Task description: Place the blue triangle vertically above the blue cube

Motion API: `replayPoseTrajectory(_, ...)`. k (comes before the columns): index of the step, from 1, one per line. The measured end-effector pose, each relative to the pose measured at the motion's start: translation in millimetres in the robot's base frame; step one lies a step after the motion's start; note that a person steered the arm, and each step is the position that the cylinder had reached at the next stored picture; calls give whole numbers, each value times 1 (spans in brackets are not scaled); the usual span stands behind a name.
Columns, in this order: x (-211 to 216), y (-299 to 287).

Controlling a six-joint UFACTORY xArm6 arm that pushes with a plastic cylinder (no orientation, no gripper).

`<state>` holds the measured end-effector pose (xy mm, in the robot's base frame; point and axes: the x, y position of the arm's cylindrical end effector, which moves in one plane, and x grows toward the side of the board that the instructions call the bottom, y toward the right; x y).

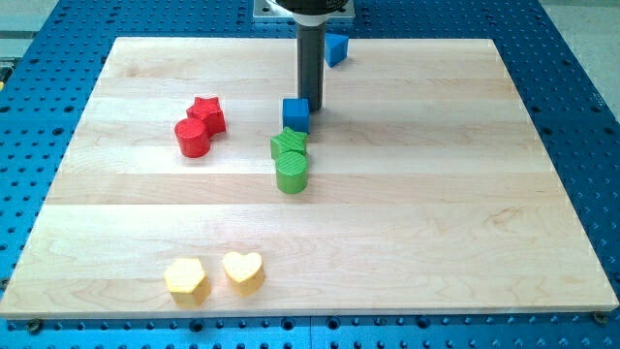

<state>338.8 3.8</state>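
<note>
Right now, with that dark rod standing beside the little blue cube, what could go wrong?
My tip sits right beside the blue cube, so a careless move could shove the cube into the green star and green cylinder just below it. The blue triangle lies at the board's top edge, partly behind my rod; pushing it wrongly might send it off the board.

Rod (310, 63): its upper end and mount run off the view's top edge.
Blue triangle (336, 48): left part hidden behind the rod; only the right side shows.
My tip (311, 109): just beside the blue cube (295, 114); cannot tell whether they touch.
Green star (288, 143): lower part covered by the green cylinder (292, 172).
</note>
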Motion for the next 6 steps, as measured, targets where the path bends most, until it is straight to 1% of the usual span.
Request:
replayPoseTrajectory(2, 0, 3)
replayPoseTrajectory(3, -4, 28)
replayPoseTrajectory(4, -13, 36)
replayPoseTrajectory(6, -66, 36)
